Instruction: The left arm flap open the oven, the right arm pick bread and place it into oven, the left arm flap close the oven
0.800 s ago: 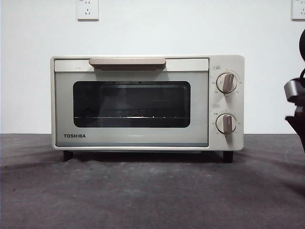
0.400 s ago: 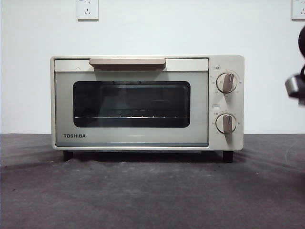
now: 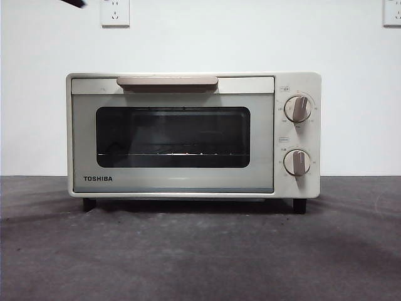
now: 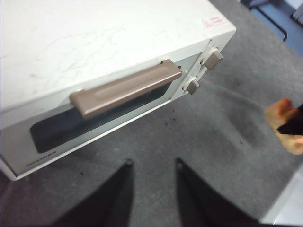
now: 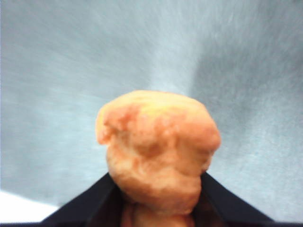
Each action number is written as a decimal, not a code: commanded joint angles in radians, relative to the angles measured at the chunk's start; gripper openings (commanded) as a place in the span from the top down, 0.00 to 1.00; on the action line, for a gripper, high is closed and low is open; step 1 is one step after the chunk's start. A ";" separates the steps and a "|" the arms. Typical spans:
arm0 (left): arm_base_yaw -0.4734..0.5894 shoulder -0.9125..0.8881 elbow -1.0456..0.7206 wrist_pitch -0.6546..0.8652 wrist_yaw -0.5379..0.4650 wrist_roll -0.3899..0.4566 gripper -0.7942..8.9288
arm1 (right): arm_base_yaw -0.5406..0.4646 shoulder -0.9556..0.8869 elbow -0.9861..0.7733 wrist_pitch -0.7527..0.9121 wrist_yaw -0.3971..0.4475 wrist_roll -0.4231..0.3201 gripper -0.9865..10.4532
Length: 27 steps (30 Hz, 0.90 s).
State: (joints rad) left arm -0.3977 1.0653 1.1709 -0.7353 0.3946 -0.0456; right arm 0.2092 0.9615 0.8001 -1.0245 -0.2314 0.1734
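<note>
Pinching the bread (image 5: 158, 151) between its jaws, the right gripper (image 5: 158, 189) hangs over grey table (image 5: 246, 71). The left gripper (image 4: 151, 163), jaws closing, hovers just before the shut oven's (image 4: 94, 42) handle (image 4: 125, 88).

My left pincer (image 4: 152, 163) is plain matte black: two flat, blade-like jaws, broad where they enter my wrist view and narrowing to small blunt tips. Their surfaces are smooth, and I can make out no screws, markings or cables on them. My right pincer (image 5: 158, 189) is the same black, its two jaws showing only as dark sloping wedges with straight edges, slightly blurred in my right wrist view. In the front view, all that shows of me is a small black tip (image 3: 74, 3), thin and slanted, at the top edge. Which arm it belongs to, I cannot tell.
</note>
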 commanded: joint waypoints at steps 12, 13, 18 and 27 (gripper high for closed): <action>-0.075 0.393 0.266 0.005 -0.062 0.098 0.90 | 0.005 -0.417 0.015 0.085 -0.177 0.080 0.77; -0.076 0.410 0.272 0.013 -0.062 0.103 0.90 | 0.005 -0.437 0.015 0.090 -0.185 0.086 0.77; -0.080 0.470 0.281 0.053 -0.062 0.109 0.90 | 0.005 -0.518 0.015 0.097 -0.195 0.106 0.77; -0.080 0.520 0.281 0.077 -0.062 0.109 0.90 | 0.005 -0.579 0.015 0.096 -0.199 0.119 0.77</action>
State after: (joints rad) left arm -0.4702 1.5597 1.4300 -0.6548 0.3363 0.0467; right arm 0.2096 0.3840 0.8001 -0.9394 -0.4248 0.2768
